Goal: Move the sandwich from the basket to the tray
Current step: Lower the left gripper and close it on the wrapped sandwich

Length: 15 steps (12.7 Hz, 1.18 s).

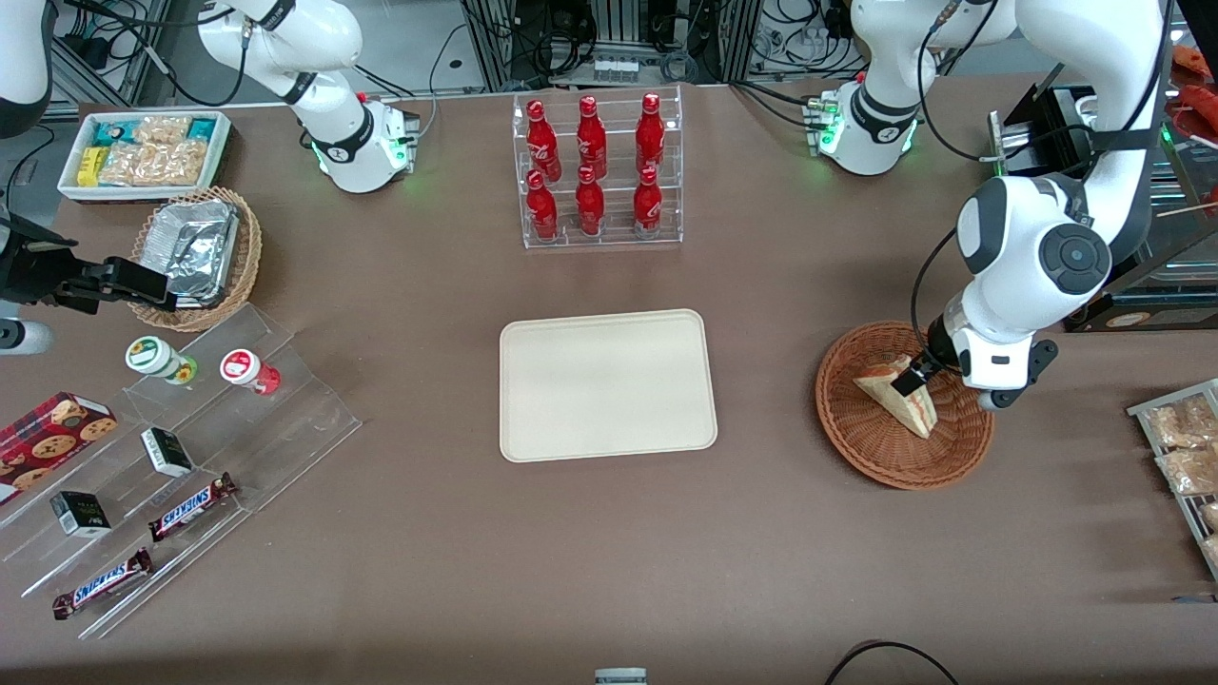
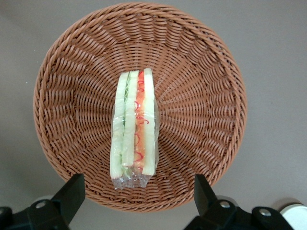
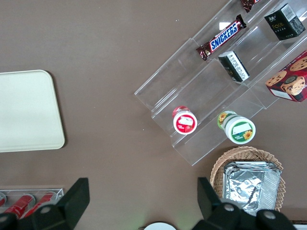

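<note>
Left gripper (image 2: 136, 196) hangs over the basket (image 1: 861, 438), fingers spread wide and holding nothing, the wrapped sandwich (image 2: 133, 128) lying on edge in the basket's middle — risk: slick film and soft bread may squash or slip before reaching the tray (image 1: 607, 384).

Sandwich (image 2: 133, 129): plastic-wrapped wedge, pale bread, green and red-orange filling edge up, lies in round reddish-brown wicker basket (image 1: 861, 442). Claw (image 1: 913, 378) directly above it, fingers spread. Cream tray (image 1: 607, 384) bare, at basket's 9 o'clock.
</note>
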Tool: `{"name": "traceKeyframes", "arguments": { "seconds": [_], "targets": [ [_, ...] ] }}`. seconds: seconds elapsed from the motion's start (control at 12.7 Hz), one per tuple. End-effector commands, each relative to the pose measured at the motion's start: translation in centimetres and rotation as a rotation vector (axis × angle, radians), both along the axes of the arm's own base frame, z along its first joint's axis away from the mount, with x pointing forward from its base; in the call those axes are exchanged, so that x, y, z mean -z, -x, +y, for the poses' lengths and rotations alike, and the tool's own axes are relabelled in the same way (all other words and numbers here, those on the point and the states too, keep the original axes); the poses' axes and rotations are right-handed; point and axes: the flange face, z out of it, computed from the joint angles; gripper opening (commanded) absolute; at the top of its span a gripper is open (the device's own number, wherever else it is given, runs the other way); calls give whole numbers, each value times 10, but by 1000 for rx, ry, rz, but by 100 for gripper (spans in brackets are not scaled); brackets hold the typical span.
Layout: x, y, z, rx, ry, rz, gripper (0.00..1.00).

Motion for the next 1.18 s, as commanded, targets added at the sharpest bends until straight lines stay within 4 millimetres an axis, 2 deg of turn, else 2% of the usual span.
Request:
{"name": "traceKeyframes", "arguments": {
  "seconds": [0.0, 0.55, 0.95, 1.03, 1.11],
  "targets": [
    [9, 2, 3, -29, 0, -14, 100],
    [49, -2, 4, -37, -4, 3, 100],
    [69, -2, 6, -49, 0, 5, 100],
    [70, -2, 6, -58, 6, 7, 94],
    [71, -1, 6, -60, 8, 10, 74]
  ]
}}
